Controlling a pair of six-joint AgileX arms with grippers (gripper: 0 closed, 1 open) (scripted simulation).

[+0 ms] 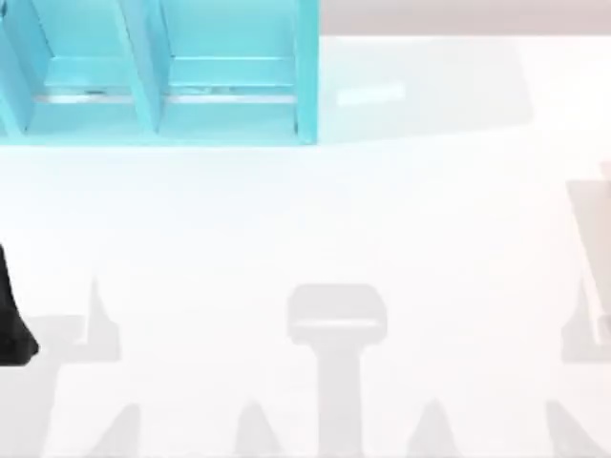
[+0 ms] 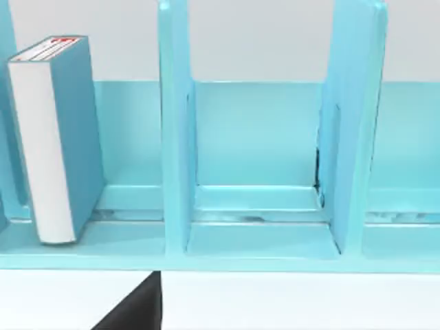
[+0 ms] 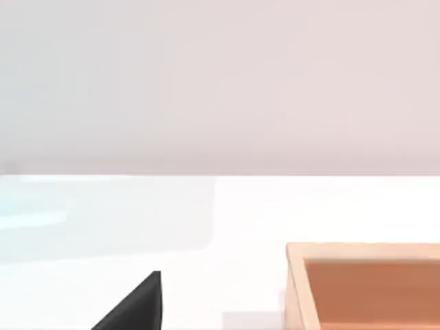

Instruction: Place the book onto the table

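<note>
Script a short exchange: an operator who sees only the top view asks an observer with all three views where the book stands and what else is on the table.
Operator: I see the left arm at the table's left edge and the teal compartmented shelf. Where is the book?
Observer: In the left wrist view, the thick teal hardcover book stands upright in one shelf compartment, with nothing gripping it.
Operator: Is anything else on the table?
Observer: In the right wrist view, an open orange-brown wooden box rests on the glossy white table.
</note>
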